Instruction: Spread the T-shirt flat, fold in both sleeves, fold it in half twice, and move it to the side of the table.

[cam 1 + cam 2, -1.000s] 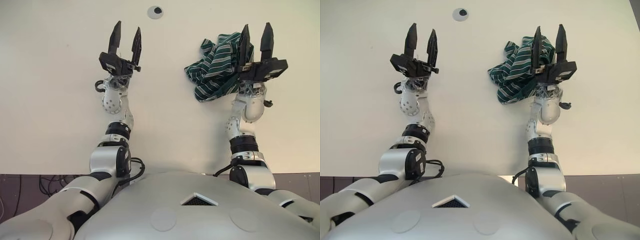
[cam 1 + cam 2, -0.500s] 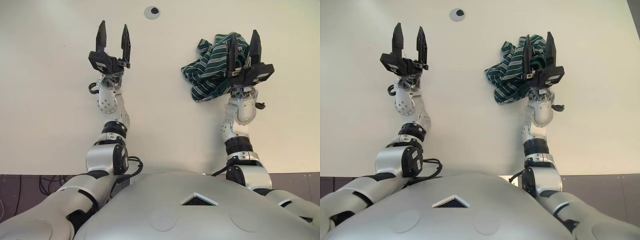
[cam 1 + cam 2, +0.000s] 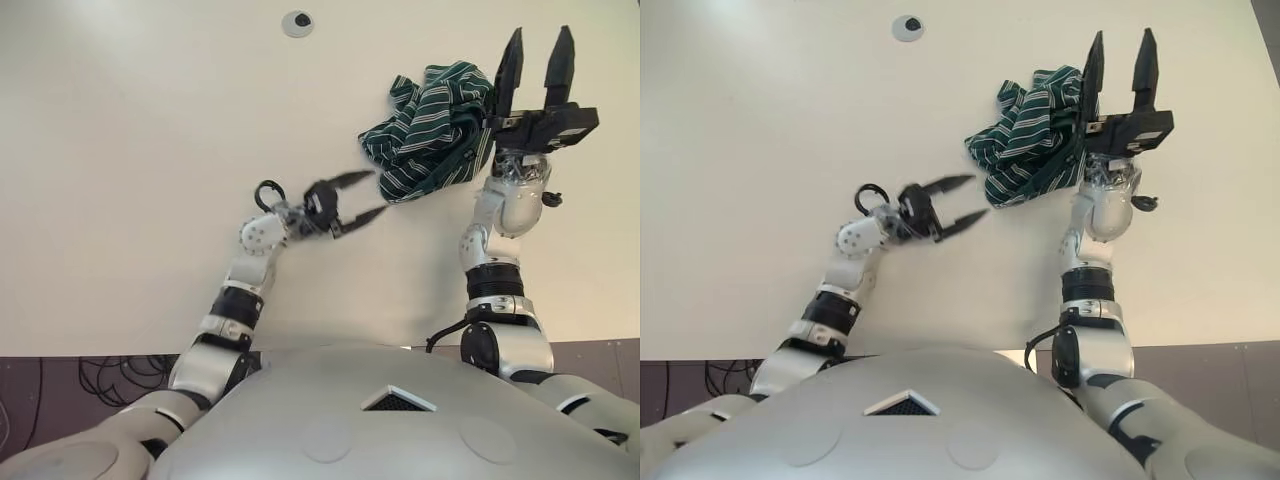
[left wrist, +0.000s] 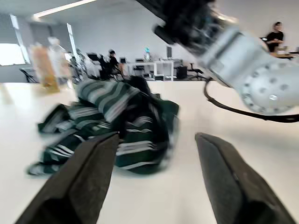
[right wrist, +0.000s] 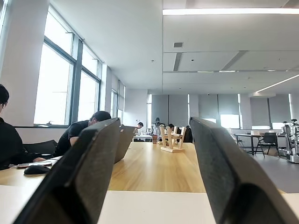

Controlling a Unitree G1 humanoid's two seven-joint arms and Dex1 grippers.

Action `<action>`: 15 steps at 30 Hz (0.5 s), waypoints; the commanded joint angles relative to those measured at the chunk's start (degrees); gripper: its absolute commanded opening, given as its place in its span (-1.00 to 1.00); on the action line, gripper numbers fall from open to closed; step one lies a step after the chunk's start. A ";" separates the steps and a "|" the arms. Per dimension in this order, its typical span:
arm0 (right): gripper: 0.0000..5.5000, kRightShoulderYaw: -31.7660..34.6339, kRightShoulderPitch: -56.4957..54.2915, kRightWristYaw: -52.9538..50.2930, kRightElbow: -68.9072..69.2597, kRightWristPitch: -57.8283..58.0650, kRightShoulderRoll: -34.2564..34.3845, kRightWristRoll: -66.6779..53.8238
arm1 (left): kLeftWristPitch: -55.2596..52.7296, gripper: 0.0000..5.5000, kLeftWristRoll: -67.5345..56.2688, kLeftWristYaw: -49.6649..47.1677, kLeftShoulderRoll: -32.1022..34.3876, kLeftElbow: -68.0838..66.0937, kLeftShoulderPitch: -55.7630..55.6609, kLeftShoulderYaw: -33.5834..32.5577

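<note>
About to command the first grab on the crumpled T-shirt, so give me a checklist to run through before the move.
1. T-shirt spread flat: not ok; it lies bunched in a heap.
2. Left gripper open: ok; fingers apart, aimed at the shirt's edge.
3. Left gripper on cloth: not ok; it seems just short of it.
4. Right gripper open: ok; empty, beside the shirt, pointing past it.
5. Sleeves located: cannot tell; buried in folds.
</note>
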State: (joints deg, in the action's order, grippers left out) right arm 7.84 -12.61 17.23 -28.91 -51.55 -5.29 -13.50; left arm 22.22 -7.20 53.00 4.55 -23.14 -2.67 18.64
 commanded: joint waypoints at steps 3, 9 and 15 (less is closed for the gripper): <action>-0.01 -0.62 -1.38 0.54 0.31 1.06 0.40 0.07 | -12.97 0.08 6.39 -7.17 0.92 7.10 2.66 3.95; -0.01 -1.43 -1.96 0.62 -0.38 1.40 0.73 0.28 | -15.68 0.08 9.04 -11.63 0.36 7.45 1.32 5.61; -0.01 -1.76 -2.60 0.82 -1.45 1.41 0.93 0.55 | -15.80 -0.09 9.83 -12.51 0.18 6.16 -0.13 7.37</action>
State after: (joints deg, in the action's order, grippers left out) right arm 6.44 -13.95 17.87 -29.84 -50.94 -4.99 -13.26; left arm 7.82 1.09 40.91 4.09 -15.11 -2.85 25.16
